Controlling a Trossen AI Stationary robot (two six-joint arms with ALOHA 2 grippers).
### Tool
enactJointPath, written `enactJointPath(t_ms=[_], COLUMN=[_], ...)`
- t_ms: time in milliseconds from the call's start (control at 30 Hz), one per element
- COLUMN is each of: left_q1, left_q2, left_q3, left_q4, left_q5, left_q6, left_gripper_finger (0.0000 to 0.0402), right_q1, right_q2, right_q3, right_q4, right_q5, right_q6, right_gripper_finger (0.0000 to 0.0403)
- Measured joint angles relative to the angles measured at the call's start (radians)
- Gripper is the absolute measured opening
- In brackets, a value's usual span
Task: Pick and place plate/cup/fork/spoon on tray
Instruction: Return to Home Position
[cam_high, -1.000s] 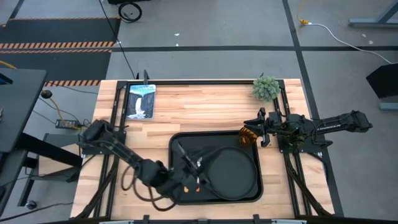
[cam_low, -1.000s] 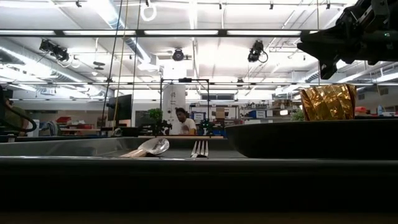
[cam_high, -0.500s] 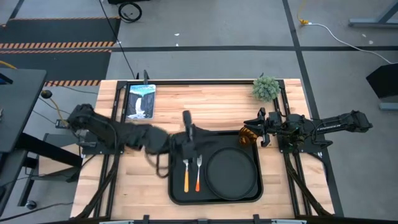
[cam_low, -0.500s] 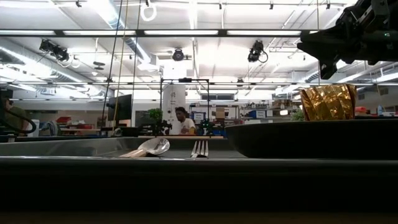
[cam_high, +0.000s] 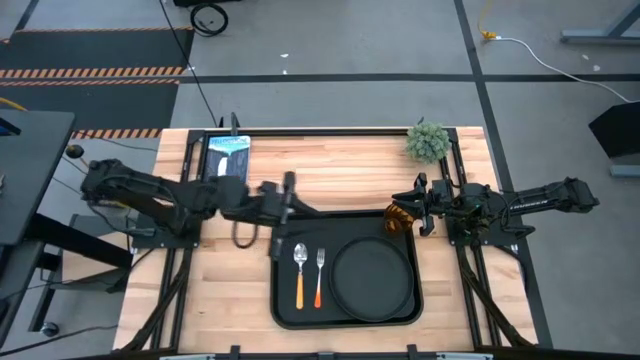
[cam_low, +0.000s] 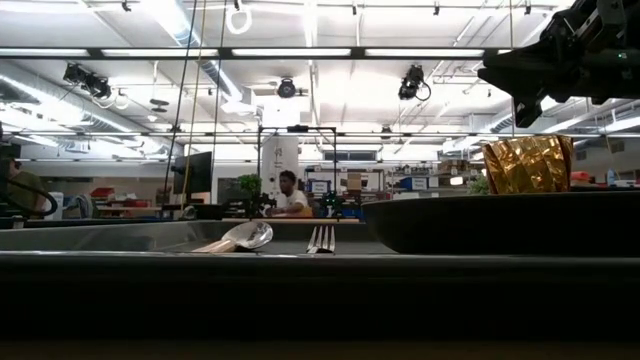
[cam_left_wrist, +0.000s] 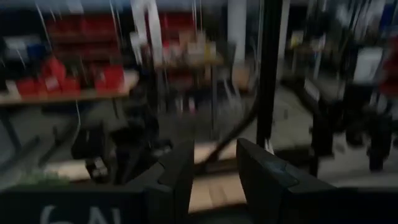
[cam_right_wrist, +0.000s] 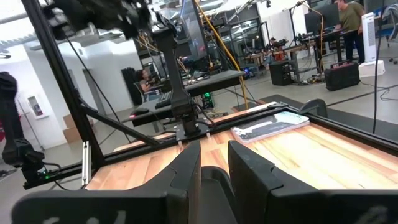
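Left tool (cam_high: 288, 186) sits in the high view above the tray's (cam_high: 285, 300) upper-left corner, over the tray itself, carrying nothing; I judge it done with the tray because its cutlery is already laid down. Spoon (cam_high: 300, 274) and fork (cam_high: 319, 276) lie side by side, handles toward the frame bottom, in the tray's left half; plate (cam_high: 373, 279) fills the right half. Right tool (cam_high: 404, 214) is at the tray's upper-right corner, where the cup (cam_high: 400, 217) shows, seemingly just inside the rim; whether it grips the cup cannot be told here. A small plant (cam_high: 428, 141) and a picture card (cam_high: 226, 162) sit along the worktop's far edge, away from the work. Low view: the cup (cam_low: 528, 164) stands at right with the right arm directly above it, holding still. Left wrist view: the two fingers (cam_left_wrist: 180, 177) stand parted and empty. Right wrist view: the fingers (cam_right_wrist: 186, 168) show a narrow gap, contents not visible.
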Motion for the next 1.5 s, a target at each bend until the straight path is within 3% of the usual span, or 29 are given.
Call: enactJointPath(t_ms=[133, 267, 533, 967, 1167, 1300, 1500], left_q1=[-0.001, -0.001, -0.001, -0.001, -0.001, 0.001, 0.051], left_q2=[-0.114, -0.191, -0.304, -0.600, -0.722, -0.819, -0.928], left_q3=[-0.275, -0.516, -0.845, -1.191, -1.190, -1.191, -1.191], left_q4=[0.324, 0.539, 0.727, 0.712, 0.550, 0.339, 0.071], left_q5=[0.001, 0.001, 0.000, -0.001, 0.000, -0.002, -0.007], left_q6=[0.018, 0.041, -0.025, -0.113, -0.121, -0.035, -0.099], left_gripper_finger=[0.0128, 0.0128, 0.0128, 0.0128, 0.0128, 0.0128, 0.0128], right_q1=[0.000, 0.000, 0.000, 0.000, 0.000, 0.000, 0.000], right_q2=[0.000, 0.000, 0.000, 0.000, 0.000, 0.000, 0.000], right_q3=[0.000, 0.000, 0.000, 0.000, 0.000, 0.000, 0.000], right_q4=[0.000, 0.000, 0.000, 0.000, 0.001, 0.001, 0.001], right_q5=[0.000, 0.000, 0.000, 0.000, 0.000, 0.000, 0.000], right_q6=[0.000, 0.000, 0.000, 0.000, 0.000, 0.000, 0.000], right_gripper_finger=[0.0088, 0.0088, 0.0088, 0.0088, 0.0088, 0.0088, 0.0088])
